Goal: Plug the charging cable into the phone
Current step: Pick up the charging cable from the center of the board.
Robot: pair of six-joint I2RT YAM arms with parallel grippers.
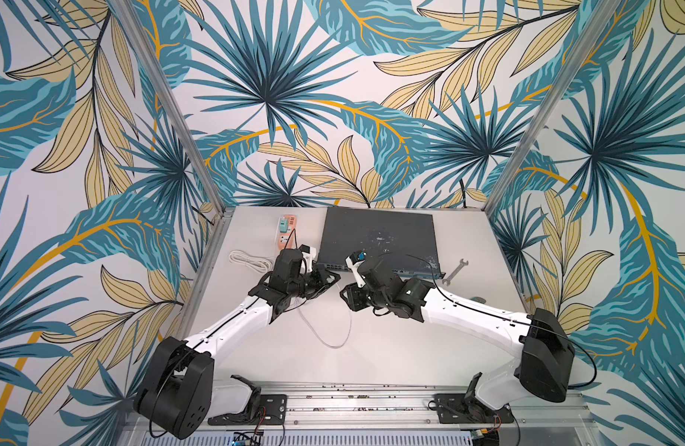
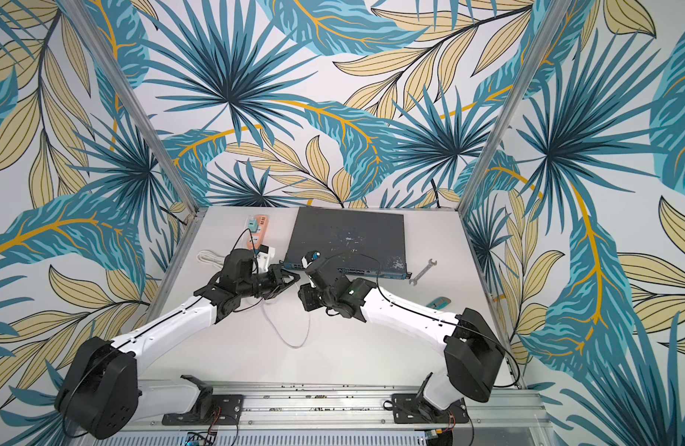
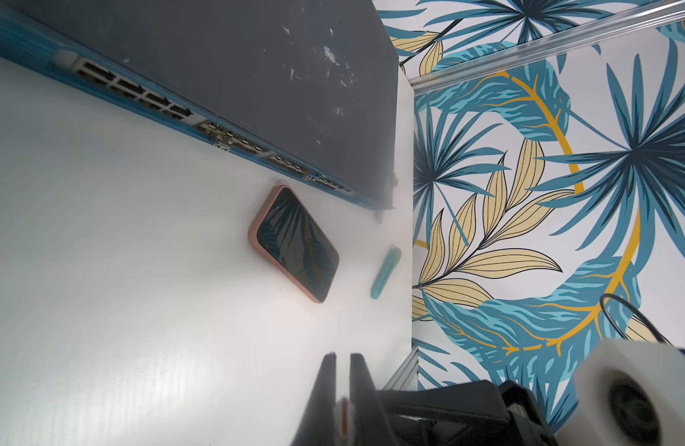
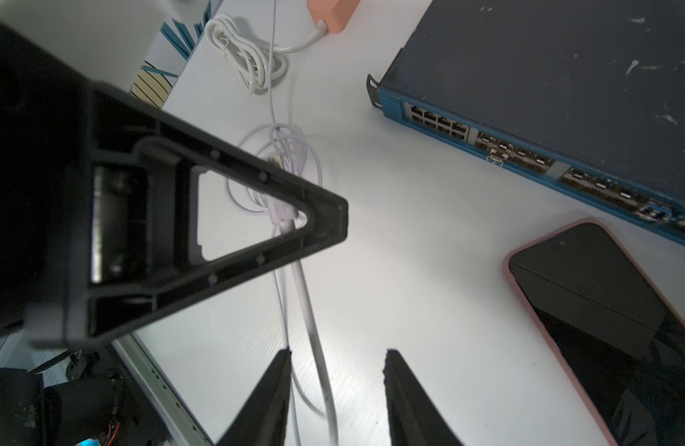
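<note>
1. Nearby, in the right wrist view, the right gripper has its jaws part open; the charging cable runs through the gap, closer to one finger, and contact can't be told
2. Next the left gripper: jaws pressed almost together, with a small whitish bit pinched deep between the fingers; in the right wrist view its tip sits on the cable at a thicker white end piece, which is blurred
3. Cable look: thin and white, with one span raised off the table between the left tip and the right jaws; the rest lies in loose loops, with one long loop trailing toward the robot base in both top views
4. The phone lies flat with its black screen up and has a pinkish-orange edge; it is off to the side of the right jaws, apart from the cable, and hidden under the right arm in the top views
5. The network switch is just beyond the phone with a small gap; it is dark grey, and its blue port face is toward the arms
6. A teal object lies past the phone near the table edge, and a wrench lies by the switch's corner
7. Farthest back, the orange power strip sits beside its thick coiled cord
</note>
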